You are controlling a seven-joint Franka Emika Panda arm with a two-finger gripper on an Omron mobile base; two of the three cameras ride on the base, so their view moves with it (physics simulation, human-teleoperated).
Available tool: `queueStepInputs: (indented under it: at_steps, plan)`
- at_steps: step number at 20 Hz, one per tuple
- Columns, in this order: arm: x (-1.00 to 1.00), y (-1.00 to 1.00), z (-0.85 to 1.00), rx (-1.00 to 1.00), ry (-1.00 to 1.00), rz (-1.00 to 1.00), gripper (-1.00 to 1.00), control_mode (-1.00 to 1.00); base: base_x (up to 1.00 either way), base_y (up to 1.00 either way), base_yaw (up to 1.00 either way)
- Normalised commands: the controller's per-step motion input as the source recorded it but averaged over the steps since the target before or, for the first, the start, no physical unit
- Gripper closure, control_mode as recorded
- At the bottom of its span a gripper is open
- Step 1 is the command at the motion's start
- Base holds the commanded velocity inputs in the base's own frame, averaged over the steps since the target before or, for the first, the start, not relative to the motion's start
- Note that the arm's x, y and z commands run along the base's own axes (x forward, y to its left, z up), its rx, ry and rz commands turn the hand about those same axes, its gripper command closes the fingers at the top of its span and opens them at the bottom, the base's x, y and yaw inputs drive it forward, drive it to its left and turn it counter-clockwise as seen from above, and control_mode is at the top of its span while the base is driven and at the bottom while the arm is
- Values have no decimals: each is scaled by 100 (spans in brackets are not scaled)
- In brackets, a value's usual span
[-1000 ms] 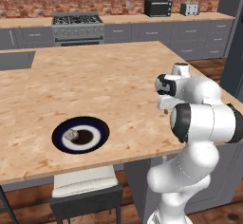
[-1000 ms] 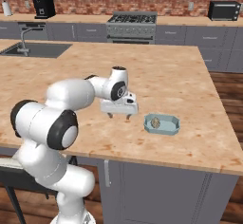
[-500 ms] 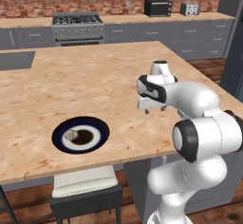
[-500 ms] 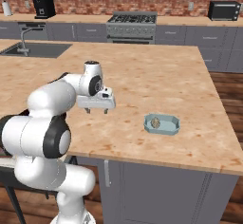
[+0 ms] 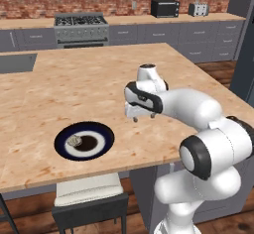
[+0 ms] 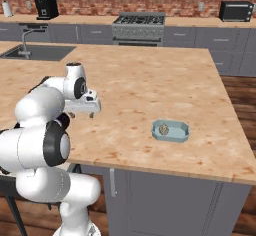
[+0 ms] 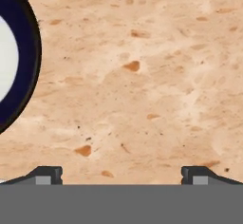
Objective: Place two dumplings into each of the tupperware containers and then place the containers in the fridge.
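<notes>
A small pale blue tupperware container (image 6: 170,131) lies on the island counter with one dumpling (image 6: 163,128) inside it. Another dumpling (image 5: 74,140) rests on a round dark blue plate (image 5: 84,141) near the counter's front edge. My gripper (image 5: 132,118) hangs open and empty just above the bare counter, between plate and container, to the right of the plate. It is well left of the container, seen from the right, gripper (image 6: 80,113). In the hand view the plate's dark rim (image 7: 29,52) curves in at the left, and my fingertips (image 7: 46,174) stand wide apart over wood.
The wooden island counter (image 5: 74,89) stretches back toward a stove (image 5: 82,27). A sink (image 6: 37,52) is set in at the left. A stool (image 5: 89,198) stands under the front edge. A tall dark grey-blue unit (image 5: 246,44) rises at the far right; I cannot tell whether it is the fridge.
My arm has swung left across the counter, away from the blue container and toward the plate. The gripper has stayed open and empty.
</notes>
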Motion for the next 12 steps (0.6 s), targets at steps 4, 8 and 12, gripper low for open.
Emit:
queueStepInputs:
  at_steps: [4, 8, 12]
  plan:
    - [-3, 76, 1, 0, 8, 2, -100, -100, 0, 0, 0]
    - [0, 67, 0, 0, 7, 2, -100, -100, 0, 0, 0]
    - [0, 70, -1, 0, 7, 2, -100, -100, 0, 0, 0]
